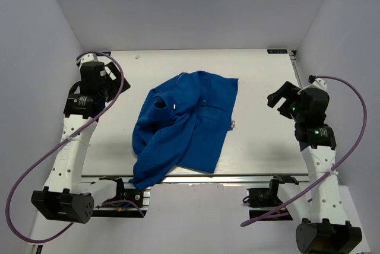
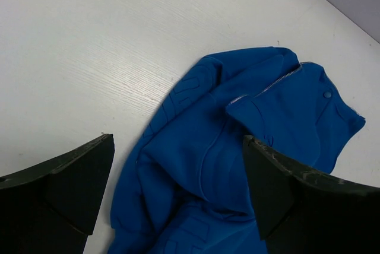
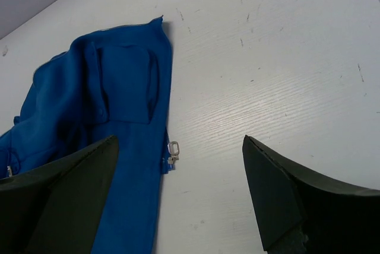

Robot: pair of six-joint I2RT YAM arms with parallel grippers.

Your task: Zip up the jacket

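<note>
Blue jacket: lying crumpled mid-table and reaching the near edge. Looking soft and light, likely bunching and sliding under any tug.
Left gripper: hovering to the left of the jacket, fingers spread wide, holding nothing.
Zipper teeth: showing along one folded edge; the cloth there is probably needing pinning.
Zipper pull: small and silvery, poking out at the right edge onto the bare table. Looking like the best hold, though slippery.
Right gripper: hanging to the right of the pull, jaws apart, empty.
Purple cables: looping beside the arms, well apart from the cloth.
Obstruction: folds are hiding most of the zipper.
</note>
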